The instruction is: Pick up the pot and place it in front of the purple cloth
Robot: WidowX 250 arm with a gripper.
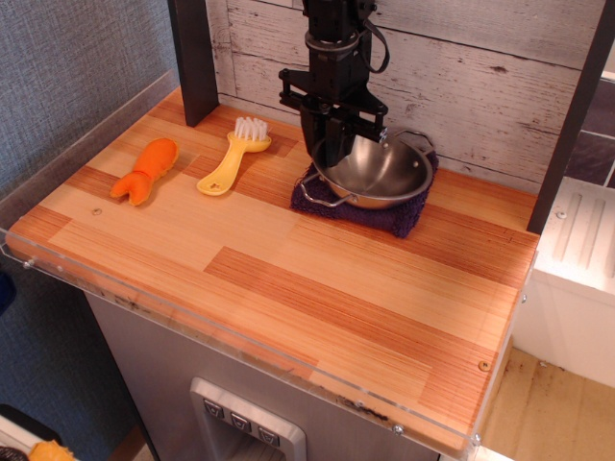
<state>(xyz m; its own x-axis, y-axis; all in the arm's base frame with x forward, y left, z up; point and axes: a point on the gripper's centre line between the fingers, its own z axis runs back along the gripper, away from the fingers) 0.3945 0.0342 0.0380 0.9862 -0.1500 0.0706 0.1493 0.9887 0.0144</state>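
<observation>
The shiny steel pot (384,175) sits over the dark purple cloth (389,220) at the back of the wooden table (288,279). The pot is tilted, with its left side raised. One wire handle points to the front left and the other to the back right. My black gripper (332,152) comes down from above and its fingers are closed on the pot's left rim. The pot covers most of the cloth; only the cloth's front and left edges show.
A yellow brush (233,154) and an orange toy (144,171) lie to the left of the pot. A dark post (192,58) stands at the back left and another (569,125) at the right. A white plank wall (480,67) runs behind.
</observation>
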